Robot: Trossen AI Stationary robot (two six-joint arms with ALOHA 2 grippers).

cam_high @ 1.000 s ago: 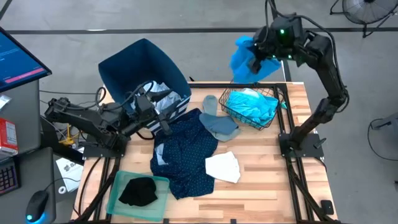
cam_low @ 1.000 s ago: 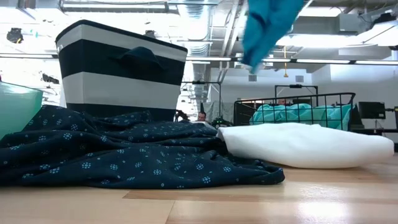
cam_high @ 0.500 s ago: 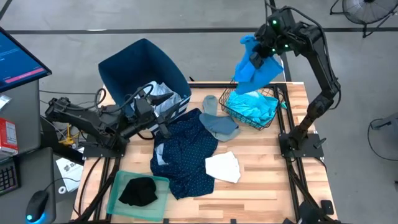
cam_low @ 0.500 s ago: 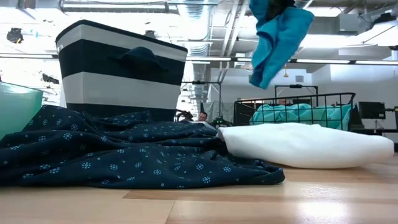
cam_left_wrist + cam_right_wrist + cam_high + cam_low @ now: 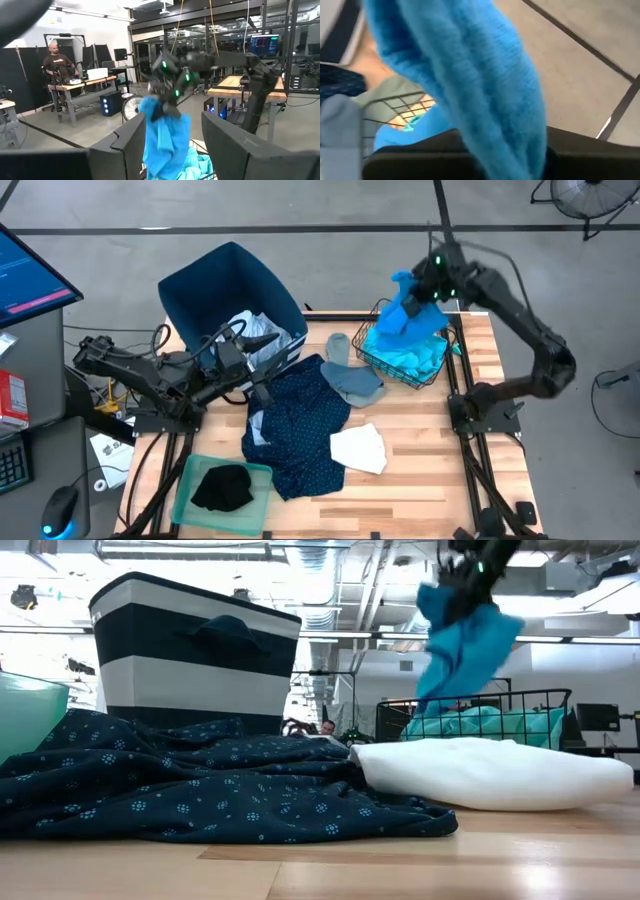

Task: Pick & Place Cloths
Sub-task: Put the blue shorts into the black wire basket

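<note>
High view: right hand (image 5: pixel 424 288) clamped on bright blue cloth (image 5: pixel 408 313), hanging over wire basket (image 5: pixel 372 356) at far right of table (image 5: pixel 420 450). Left wrist view alone: left hand's fingers (image 5: pixel 227 145) parted, holding nothing, aimed toward that cloth.

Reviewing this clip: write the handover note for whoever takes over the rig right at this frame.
Right gripper: shut on the bright blue cloth, hanging it over the wire basket, not yet released.
Left gripper: open, high at the table's left by the dark blue bin, nothing seen in it.
Done: turquoise cloth lies in the basket; some pale cloth is in the bin.
Left on the table: dotted navy cloth, white cloth, grey cloth. A black cloth sits in the green tray.
</note>
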